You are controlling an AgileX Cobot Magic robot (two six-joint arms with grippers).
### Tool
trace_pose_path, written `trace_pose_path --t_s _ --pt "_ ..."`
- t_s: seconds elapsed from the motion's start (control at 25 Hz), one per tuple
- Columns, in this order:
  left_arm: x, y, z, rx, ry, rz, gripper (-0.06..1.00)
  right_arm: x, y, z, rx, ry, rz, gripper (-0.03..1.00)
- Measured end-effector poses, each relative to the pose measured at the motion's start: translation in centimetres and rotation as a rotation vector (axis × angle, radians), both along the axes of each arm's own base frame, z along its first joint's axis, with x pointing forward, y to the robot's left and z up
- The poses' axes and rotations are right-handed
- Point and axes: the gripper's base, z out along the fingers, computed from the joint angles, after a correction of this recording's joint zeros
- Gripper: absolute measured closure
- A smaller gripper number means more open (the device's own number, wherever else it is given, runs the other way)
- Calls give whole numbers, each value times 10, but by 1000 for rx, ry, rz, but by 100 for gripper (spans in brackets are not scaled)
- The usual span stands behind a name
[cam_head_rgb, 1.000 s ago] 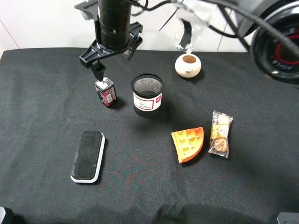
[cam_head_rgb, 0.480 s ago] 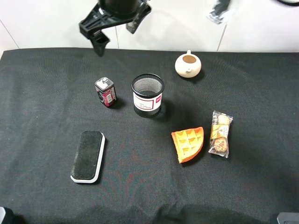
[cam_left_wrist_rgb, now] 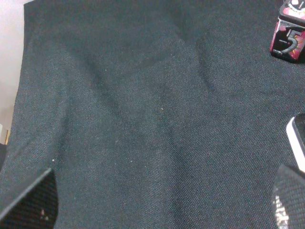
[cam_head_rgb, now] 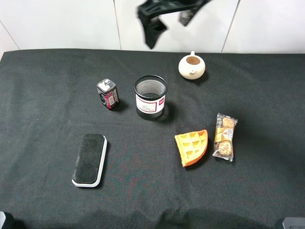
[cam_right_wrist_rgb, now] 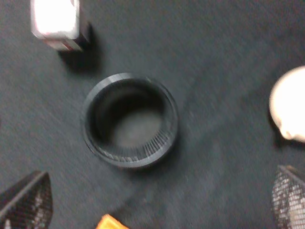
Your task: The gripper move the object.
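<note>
Six items are sitting on the black cloth (cam_head_rgb: 47,95): 1 object (cam_head_rgb: 107,93), 1 mesh cup (cam_head_rgb: 150,97), 1 eraser (cam_head_rgb: 89,159), 1 teapot (cam_head_rgb: 192,66), 1 waffle (cam_head_rgb: 192,147), 1 snack pack (cam_head_rgb: 224,136). Object is standing upright just beside the cup, not touching; black carton w/ red-pink label, pale top. Right gripper (cam_head_rgb: 167,16) is hovering high w/ fingers spread, empty; left gripper (cam_left_wrist_rgb: 157,210) is showing wide-apart fingers too.

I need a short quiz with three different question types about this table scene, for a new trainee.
1. True or false: the carton stands inside the mesh cup.
2. Which lies nearest the waffle? A) eraser B) snack pack C) teapot
3. Fill in: the right end effector holds ____.

Key: 1 false, it stands beside the cup on the cloth; 2 B; 3 nothing, it is open above the table.
</note>
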Motion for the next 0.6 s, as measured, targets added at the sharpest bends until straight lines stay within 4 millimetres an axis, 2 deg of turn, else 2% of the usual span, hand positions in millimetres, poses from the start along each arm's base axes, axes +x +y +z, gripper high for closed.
trace_pose_path --t_s 0.04,0.28,0.6 --pt "0 0 0 0 0 0 -1 -2 -17 0 -9 11 -31 27" --pt "0 0 0 0 0 0 -1 -8 -75 2 -28 37 -148 27" --pt "0 0 0 0 0 0 -1 -28 -149 -4 -50 76 -322 27"
